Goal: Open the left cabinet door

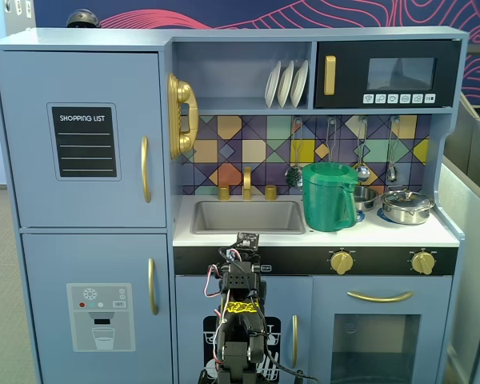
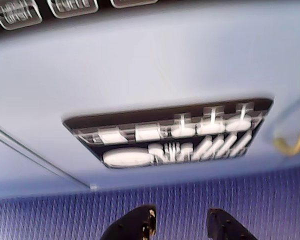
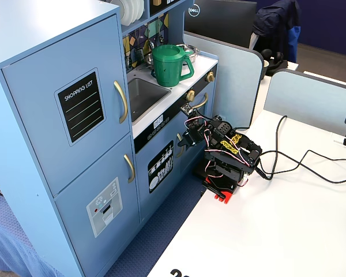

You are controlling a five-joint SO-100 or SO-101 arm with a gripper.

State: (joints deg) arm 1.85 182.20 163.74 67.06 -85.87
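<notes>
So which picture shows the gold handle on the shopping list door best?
The fixed view from straight in front: the gold handle stands whole and sharp along the right edge of the left cabinet door. The other fixed view shows it too, but at an angle. The wrist view doesn't show that door at all.

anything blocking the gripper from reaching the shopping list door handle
Nothing visible does. The gripper sits low in front of the dishwasher door, and the left cabinet door with its gold handle is up and to the left in a fixed view, with open air between.
</notes>
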